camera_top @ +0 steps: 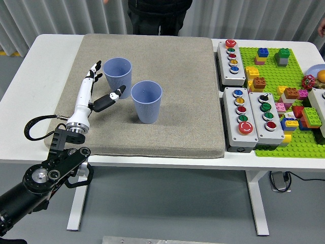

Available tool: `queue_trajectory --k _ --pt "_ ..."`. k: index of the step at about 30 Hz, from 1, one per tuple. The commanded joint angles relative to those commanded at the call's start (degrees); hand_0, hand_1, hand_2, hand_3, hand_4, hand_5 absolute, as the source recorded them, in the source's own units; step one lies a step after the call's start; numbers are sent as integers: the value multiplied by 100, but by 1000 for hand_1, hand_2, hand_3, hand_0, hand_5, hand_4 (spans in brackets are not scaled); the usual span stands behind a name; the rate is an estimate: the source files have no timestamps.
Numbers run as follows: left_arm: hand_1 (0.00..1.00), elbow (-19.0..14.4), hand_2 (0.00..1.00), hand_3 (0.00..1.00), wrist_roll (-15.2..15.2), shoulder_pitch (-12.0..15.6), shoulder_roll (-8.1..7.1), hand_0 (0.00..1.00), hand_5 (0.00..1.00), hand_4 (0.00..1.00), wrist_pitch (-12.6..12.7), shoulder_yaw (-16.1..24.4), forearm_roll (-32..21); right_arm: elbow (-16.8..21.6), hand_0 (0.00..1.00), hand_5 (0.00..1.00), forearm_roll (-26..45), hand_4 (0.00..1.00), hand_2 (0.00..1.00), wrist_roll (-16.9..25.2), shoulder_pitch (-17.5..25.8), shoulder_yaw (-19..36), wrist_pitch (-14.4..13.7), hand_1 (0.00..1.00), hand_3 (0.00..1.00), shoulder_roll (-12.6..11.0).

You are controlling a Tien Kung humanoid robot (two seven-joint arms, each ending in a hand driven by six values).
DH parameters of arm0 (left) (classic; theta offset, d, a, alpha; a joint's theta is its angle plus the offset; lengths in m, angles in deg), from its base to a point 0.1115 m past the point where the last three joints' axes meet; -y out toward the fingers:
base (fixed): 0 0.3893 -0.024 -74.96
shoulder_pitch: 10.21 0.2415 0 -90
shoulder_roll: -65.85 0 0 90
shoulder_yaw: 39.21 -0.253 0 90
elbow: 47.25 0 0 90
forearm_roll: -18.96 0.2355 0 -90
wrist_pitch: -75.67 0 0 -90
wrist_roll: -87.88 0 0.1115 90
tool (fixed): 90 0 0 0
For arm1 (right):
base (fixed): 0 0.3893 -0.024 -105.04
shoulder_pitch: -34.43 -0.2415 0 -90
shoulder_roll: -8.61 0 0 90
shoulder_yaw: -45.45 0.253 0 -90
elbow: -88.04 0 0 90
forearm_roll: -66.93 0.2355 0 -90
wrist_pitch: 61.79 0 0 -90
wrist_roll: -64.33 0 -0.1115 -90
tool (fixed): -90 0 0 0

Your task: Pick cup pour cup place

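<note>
Grey mat (pixel 167 127), left robot hand (pixel 96 91) splayed open beside far cup (pixel 117 77).

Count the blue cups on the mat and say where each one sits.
2. The far cup stands upright at the mat's left, beside the open left robot hand. The near cup stands upright just right of it. None appear hidden.

A white counter (pixel 30 76) carries a tan fabric mat (pixel 172 101) across its centre. To the mat's right sit three grey button boxes: one at the far side (pixel 231 57), and two side by side nearer the front (pixel 240 118) (pixel 268 119), each studded with coloured buttons. Beyond them lies a green building-brick baseplate (pixel 284 96) scattered with coloured bricks. A person in dark clothing (pixel 160 15) stands at the far edge, before a grey curtain (pixel 61 18).
</note>
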Motion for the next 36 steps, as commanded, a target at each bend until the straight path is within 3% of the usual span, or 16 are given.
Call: queue_trajectory --k 14,22,36 --pt "893 252 998 998 18 -122 38 897 383 891 -70 -140 -91 4 669 165 -22 2 554 -15 -24 -6 -20 609 543 13" --pt "892 569 998 998 23 -331 114 898 387 891 -152 -309 -215 6 668 165 -28 2 553 -25 -31 -7 -25 609 542 21" --pt "892 809 998 998 38 -613 121 899 400 891 -224 -363 -325 1 668 166 -20 2 553 -22 -99 17 1 608 543 4"
